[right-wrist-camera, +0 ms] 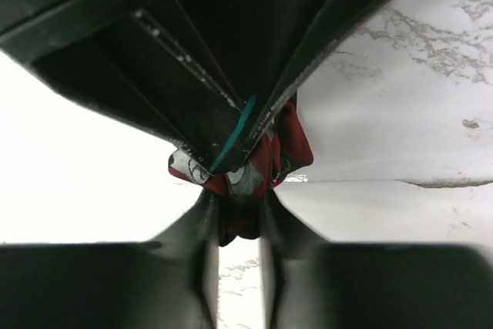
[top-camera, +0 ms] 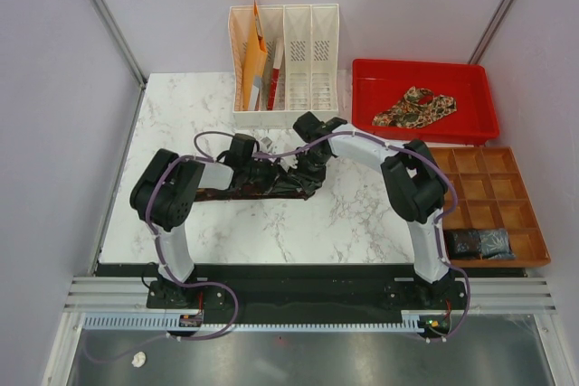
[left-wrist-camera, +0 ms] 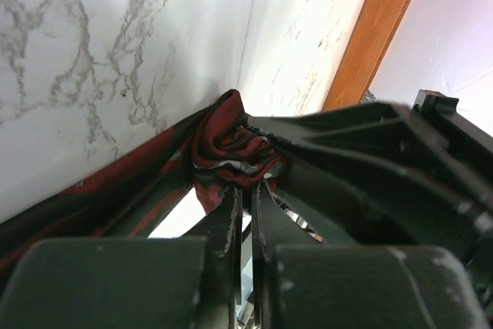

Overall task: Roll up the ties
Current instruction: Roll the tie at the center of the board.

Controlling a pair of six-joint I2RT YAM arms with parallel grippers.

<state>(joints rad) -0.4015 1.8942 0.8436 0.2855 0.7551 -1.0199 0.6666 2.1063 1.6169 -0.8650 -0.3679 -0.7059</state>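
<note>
Nearest, on the right, in a front cell of the wooden compartment tray (top-camera: pixel 534 259): a dark speckled bundle (top-camera: pixel 479 243), too small to identify.

At mid-table, stretched left to right across the white marble table (top-camera: pixel 298 232): the dark maroon tie (top-camera: pixel 213 193), with its right end gathered into a wad. Pinched there from both sides. By the left gripper (left-wrist-camera: pixel 245 190), fingers pressed almost together on a fold of red cloth. By the right gripper (right-wrist-camera: pixel 239 209), fingers clamped on the same bunch, beside a pale patterned patch. Tip nearly against tip over the wad.

Probably soft, light and slick, so prone to slumping and unwinding once released. Best gripped across the full width at the gathered end, with the loose tail kept flat and taut.

Farther back: orange folders (top-camera: pixel 253 61) in a white file holder (top-camera: pixel 312 42). Beside it, in the red tray (top-camera: pixel 380 88), the paisley tie (top-camera: pixel 414 108), crumpled and not yet rolled.
</note>
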